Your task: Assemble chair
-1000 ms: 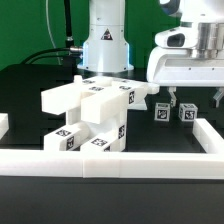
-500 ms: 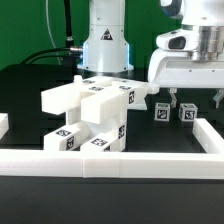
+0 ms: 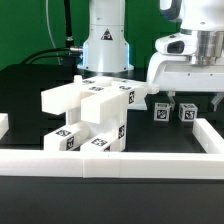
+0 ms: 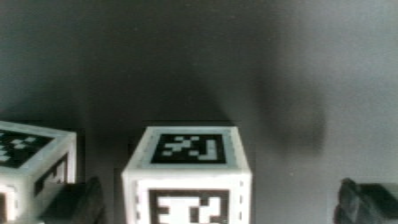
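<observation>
Most of the chair [image 3: 90,120] is a cluster of blocky white parts with square black-and-white tags, lying on the black table [image 3: 25,100] toward the exterior view's left, just behind the front stretch of the rail [image 3: 110,160]. The two thick upper beams that jut toward the camera are joined to the parts behind them, but we cannot tell which of the other clustered parts are joined and which only lean on one another.

Toward the exterior view's right, well apart from the cluster, two small tagged blocks stand upright side by side with a narrow gap between them: the left block [image 3: 160,113] and the right block [image 3: 187,112].

The gripper [image 3: 194,98] hangs over these two blocks with its fingers pointing down and their dark tips close to the blocks' tops. From the exterior view we cannot tell whether anything touches. In the wrist view the fingers [image 4: 368,200] are spread wide — one block [image 4: 191,170] sits between them with dark table showing on both sides, so nothing is pinched. A second block [image 4: 27,160] lies just outside one finger.

The white rail fences the table along the front and down the exterior view's right, and every chair piece we can see lies inside it. Behind the cluster stands the arm's base [image 3: 105,45], with a green backdrop beyond.
</observation>
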Tool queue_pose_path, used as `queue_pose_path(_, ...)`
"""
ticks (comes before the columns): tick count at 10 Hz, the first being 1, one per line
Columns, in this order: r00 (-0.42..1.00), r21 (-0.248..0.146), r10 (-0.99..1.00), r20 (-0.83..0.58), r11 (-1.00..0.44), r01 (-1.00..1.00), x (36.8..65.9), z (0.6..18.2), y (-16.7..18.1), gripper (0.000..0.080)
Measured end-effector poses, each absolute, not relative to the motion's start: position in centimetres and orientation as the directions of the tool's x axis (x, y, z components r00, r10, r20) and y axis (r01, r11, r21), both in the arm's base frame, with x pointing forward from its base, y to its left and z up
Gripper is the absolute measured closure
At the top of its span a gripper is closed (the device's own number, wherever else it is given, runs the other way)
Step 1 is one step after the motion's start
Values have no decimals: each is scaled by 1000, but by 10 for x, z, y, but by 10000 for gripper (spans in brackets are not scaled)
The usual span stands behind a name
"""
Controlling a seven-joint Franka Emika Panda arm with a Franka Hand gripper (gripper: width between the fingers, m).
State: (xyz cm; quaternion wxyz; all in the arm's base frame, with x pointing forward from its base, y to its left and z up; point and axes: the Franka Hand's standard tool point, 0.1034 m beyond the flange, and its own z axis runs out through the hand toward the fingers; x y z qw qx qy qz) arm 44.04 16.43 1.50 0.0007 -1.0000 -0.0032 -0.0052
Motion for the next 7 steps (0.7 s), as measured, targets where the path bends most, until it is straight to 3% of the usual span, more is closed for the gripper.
queue_pose_path(1,1000,-1,6,10,-1000,6,441,15,163,286)
queue_pose_path(2,1000,0,5,10,-1000,5,441,15,161,286)
queue_pose_path(4,1000,1,10,15,-1000,10,442,15,157,515)
queue_pose_path(7,1000,-1,9,17,-1000,9,445,18,153,515)
